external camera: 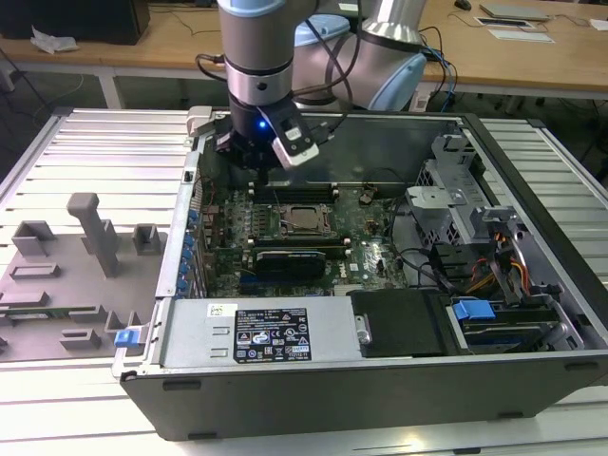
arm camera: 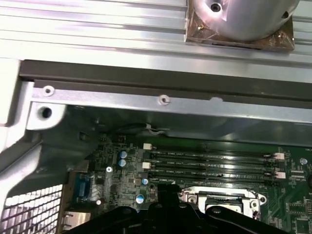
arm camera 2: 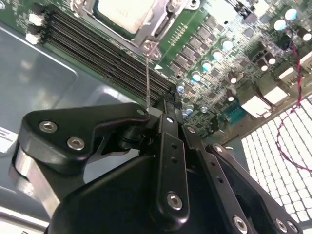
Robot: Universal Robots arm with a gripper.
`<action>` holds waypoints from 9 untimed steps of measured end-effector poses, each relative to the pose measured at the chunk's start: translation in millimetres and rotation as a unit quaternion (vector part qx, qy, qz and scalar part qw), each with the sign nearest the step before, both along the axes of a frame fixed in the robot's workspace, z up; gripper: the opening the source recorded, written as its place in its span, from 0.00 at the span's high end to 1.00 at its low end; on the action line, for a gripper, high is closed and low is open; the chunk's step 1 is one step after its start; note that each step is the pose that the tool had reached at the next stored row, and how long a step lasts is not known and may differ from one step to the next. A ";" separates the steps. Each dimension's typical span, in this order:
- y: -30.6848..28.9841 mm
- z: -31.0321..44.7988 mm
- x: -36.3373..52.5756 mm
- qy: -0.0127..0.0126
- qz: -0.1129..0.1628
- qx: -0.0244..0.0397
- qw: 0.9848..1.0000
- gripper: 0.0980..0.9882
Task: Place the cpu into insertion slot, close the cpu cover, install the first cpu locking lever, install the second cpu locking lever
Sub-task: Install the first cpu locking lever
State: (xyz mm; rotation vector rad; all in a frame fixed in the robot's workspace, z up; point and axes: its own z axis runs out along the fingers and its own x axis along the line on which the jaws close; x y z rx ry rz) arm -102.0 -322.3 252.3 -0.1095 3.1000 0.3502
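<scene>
The cpu [external camera: 304, 219] lies with its silver-grey top up in the insertion slot on the green board, behind the black fan-card [external camera: 299, 258]. The second wrist view shows the cpu [arm camera 2: 124, 12] framed by the silvery cpu cover [arm camera 2: 165, 25], which lies flat around it. A thin wire cpu locking lever [arm camera 2: 147, 73] runs from the socket's corner to my gripper [arm camera 2: 163, 106], whose black fingers meet at the lever's end. In the exterior view my gripper [external camera: 258, 163] hangs just behind the socket, near the case's rear wall. The socket [arm camera: 219, 199] also appears in the first wrist view.
Long black memory slots [arm camera 2: 107, 58] lie between the socket and my gripper. The case's metal wall [arm camera: 161, 100] stands close behind. A power supply [external camera: 256, 332] and a drive cage [external camera: 475, 228] fill the case's front and the exterior view's right. Grey fixtures [external camera: 85, 247] stand outside the case.
</scene>
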 end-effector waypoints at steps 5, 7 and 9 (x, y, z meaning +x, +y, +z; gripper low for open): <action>0.0 -1.0 14.6 0.000 0.000 0.000 1.000 0.99; 0.0 -1.5 19.8 0.000 0.000 0.000 1.000 0.99; 0.0 -2.1 24.6 0.000 0.000 0.000 1.000 0.99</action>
